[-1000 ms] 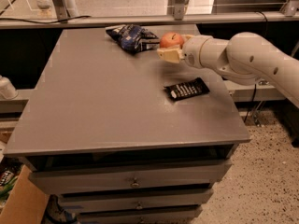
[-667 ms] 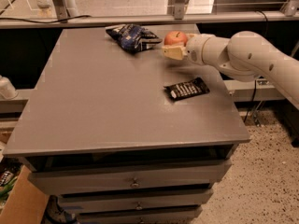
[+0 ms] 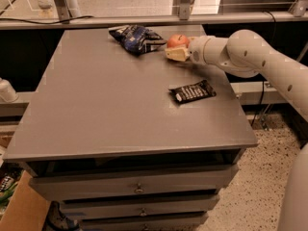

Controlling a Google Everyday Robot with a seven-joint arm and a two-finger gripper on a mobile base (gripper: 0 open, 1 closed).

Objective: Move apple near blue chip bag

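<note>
The red-orange apple (image 3: 177, 41) is held at the far right of the grey table (image 3: 110, 105), a short way to the right of the blue chip bag (image 3: 135, 37). The bag is wrinkly dark blue foil and lies at the table's back edge. My gripper (image 3: 176, 50) reaches in from the right on a white arm and is shut on the apple, with one cream finger (image 3: 176, 55) showing in front of the fruit. Whether the apple rests on the table or hangs just above it I cannot tell.
A flat black packet (image 3: 193, 91) with white lettering lies on the table's right side, nearer the front. A metal rail (image 3: 144, 19) and posts run behind the table. Drawers (image 3: 139, 188) sit below the top. A cardboard box (image 3: 21, 211) stands at the lower left.
My gripper has carried the apple a little further back and left, closer to the blue chip bag. The bag and the black packet have not moved.
</note>
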